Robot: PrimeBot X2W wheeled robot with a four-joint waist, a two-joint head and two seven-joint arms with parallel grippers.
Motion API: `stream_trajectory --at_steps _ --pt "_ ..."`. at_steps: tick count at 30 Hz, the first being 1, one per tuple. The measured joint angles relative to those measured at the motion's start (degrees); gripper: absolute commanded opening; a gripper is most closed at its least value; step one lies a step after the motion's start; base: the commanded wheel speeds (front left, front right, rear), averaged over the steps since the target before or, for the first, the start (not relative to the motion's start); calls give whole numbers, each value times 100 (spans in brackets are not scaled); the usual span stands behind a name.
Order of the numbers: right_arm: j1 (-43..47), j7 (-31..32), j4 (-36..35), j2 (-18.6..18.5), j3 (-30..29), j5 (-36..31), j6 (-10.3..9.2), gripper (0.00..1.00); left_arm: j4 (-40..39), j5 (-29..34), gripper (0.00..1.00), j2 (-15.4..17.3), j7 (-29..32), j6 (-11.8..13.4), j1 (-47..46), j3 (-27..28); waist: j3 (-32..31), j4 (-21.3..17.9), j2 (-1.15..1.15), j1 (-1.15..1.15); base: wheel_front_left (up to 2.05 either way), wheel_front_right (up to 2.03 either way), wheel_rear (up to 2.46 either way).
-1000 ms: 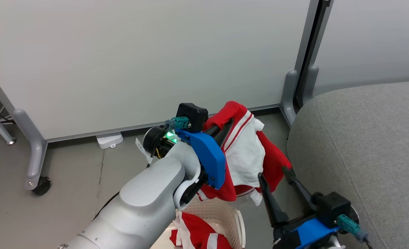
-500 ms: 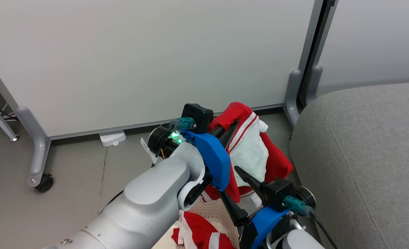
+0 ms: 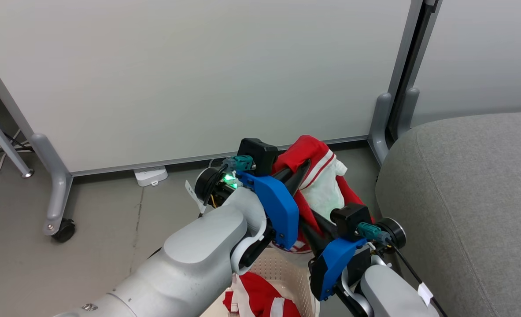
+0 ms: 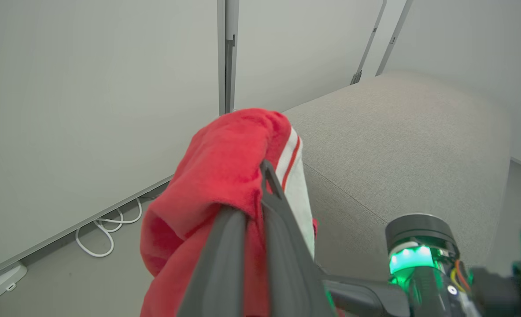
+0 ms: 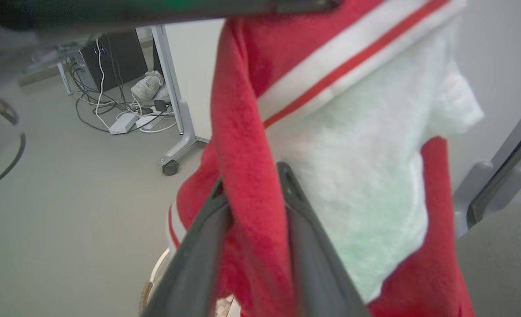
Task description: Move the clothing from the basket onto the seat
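Observation:
My left gripper (image 3: 304,166) is shut on the top of a red garment of the clothing (image 3: 326,193), which hangs above the basket (image 3: 286,268) with its white lining and striped trim outward. In the left wrist view the left gripper (image 4: 251,198) pinches the red cloth (image 4: 225,167). My right gripper (image 3: 309,222) reaches in from below. In its wrist view the right gripper (image 5: 251,180) has a red fold of the garment (image 5: 352,167) filling the gap between its fingers. Another red and white garment (image 3: 260,299) lies in the basket. The grey seat (image 3: 471,198) is to the right.
White partition panels stand behind, on grey feet with a castor (image 3: 62,229). A white power strip (image 3: 150,175) lies on the floor by the panel, and cables trail at the far left. The seat (image 4: 397,141) is close beside the hanging garment.
My right gripper has swung left from beside the seat to the hanging garment, and its fingers have closed in on a red fold. The left gripper keeps its hold; the camera shifted slightly.

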Motion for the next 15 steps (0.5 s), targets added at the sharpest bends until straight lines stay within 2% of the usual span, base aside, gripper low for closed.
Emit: stream_trajectory --at_steps 15 --pt "-160 -204 348 -1 2 110 0 0 74 -220 0 0 -116 15 -90 -177 -12 -37 0 0 0 0 0"
